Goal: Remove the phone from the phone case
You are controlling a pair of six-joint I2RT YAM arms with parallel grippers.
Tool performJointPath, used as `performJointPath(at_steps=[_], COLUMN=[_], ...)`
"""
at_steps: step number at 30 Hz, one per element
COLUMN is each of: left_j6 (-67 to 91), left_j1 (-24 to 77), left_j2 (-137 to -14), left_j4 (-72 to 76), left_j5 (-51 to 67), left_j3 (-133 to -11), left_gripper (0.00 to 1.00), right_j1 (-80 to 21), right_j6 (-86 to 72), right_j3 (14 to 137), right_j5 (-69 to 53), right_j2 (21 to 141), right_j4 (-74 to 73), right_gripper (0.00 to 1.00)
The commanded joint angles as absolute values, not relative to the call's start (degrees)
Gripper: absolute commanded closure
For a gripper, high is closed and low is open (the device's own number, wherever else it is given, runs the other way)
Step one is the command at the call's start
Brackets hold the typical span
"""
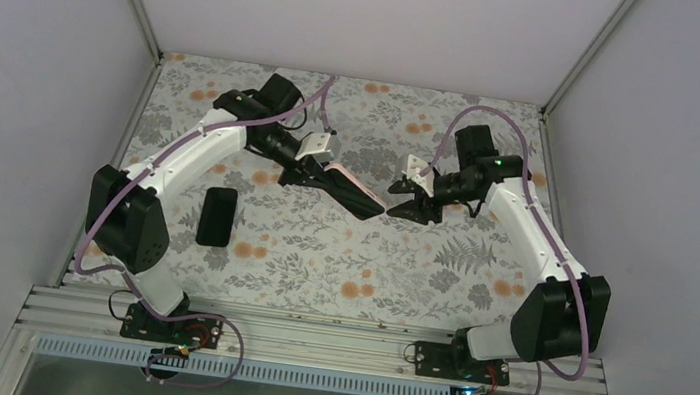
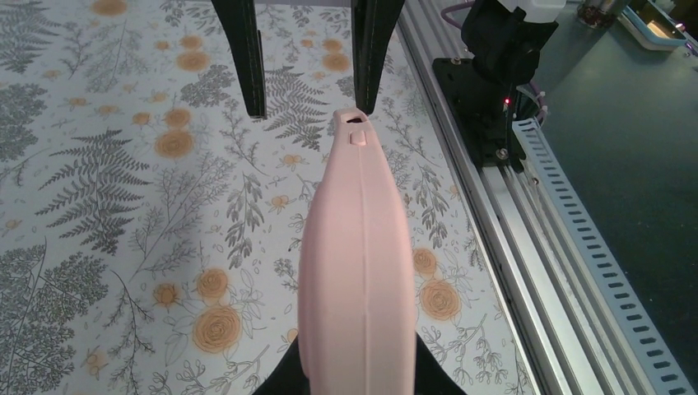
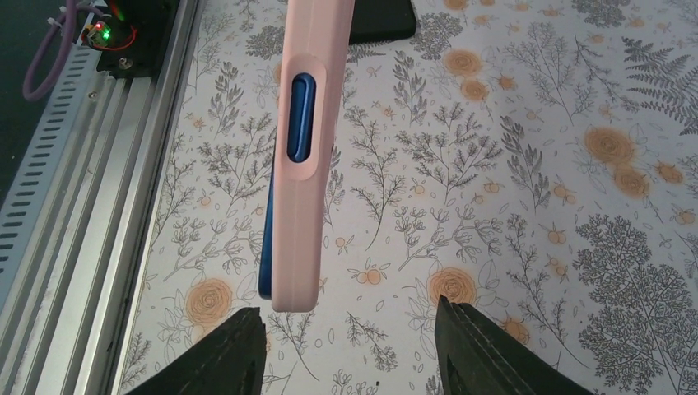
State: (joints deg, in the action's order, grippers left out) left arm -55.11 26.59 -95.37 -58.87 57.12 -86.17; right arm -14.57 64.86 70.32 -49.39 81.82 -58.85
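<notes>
White links (image 1: 196, 148), black joints (image 1: 130, 216), black end effector fingers (image 3: 230, 354), purple cables (image 1: 497, 112), green LED (image 1: 498, 160).

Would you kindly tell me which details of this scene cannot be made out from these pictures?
1. Screen of the phone: both wrist views show its pink phone case edge-on; only a blue strip shows.
2. Hold of the left claw: cut off by the left wrist view's bottom edge, behind the case.
3. The black slab: too small in the top view to tell phone from case; cut off at the right wrist view's top edge.
</notes>
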Motion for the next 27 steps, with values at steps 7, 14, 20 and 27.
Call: performJointPath(at_steps=[7,14,20,27], left_j6=[-56.87,-56.67,-56.27,-57.0], left_j1=[26.85,26.94,27.71,28.78], left_j2=[-94.59,-94.06,-94.11,-95.58], left_j4=[-58.45,-58.72,-59.21,-61.42], left_j5=[62.53,62.83,64.36,68.06], left_j3=[-88.17,-88.28,-88.48,-89.36], left_gripper=[0.98,0.98,0.98,0.98], right_j1=[-14.91,-14.88,-14.92,-15.41], right_j6=[63.32,61.71,57.73,55.63], right_j3=[70.62,71.72,71.98,73.2], right_j5=[-52.16,-51.58,-50.37,-50.01], right_j2=[82.86,83.67,83.58,84.6], right_j4=[-56.18,-54.61,-49.52,-46.42], right_gripper=[0.46,0.48,0.49,0.49])
